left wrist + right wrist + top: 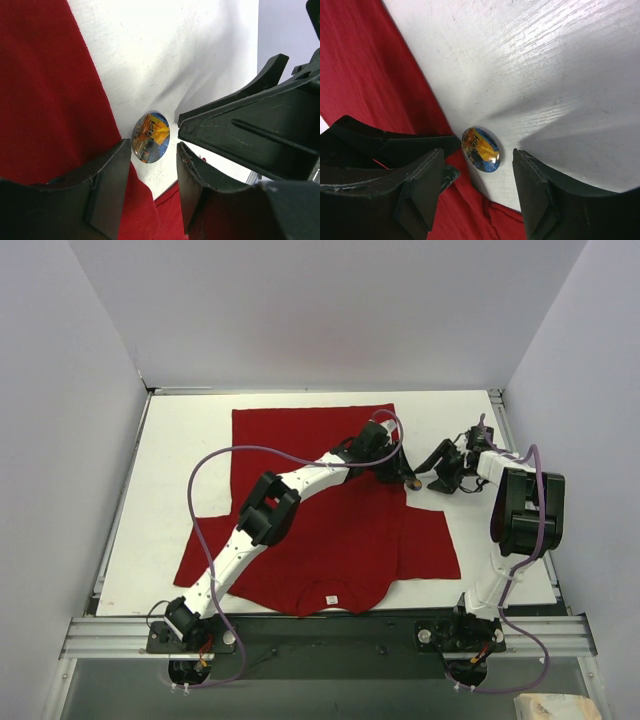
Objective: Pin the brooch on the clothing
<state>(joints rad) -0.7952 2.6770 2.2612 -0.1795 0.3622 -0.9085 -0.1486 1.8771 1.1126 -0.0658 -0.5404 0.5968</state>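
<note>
Just off the shirt's (300, 440) 3 o'clock edge, the brooch (151, 131) lies flat on the bare white table (180, 470), picture side up, right beside the red hem. I cannot tell whether it touches the cloth. The shirt is spread flat with its collar and white label (331, 599) at 6 o'clock, nearest the arm bases.

Both arms meet over the brooch. The left gripper (153, 145) reaches across the shirt from 7 o'clock. Its jaws are apart, one finger over the red cloth and the other over the table, with the brooch in the gap between the tips. Contact with either tip cannot be made out.

The right gripper (478, 152) comes in from 3 o'clock, low over the table. Its jaws also stand apart, straddling the brooch without closing on it. In the left wrist view its dark fingers (240, 125) sit at 3 o'clock of the brooch, close to the left gripper's tips.
</note>
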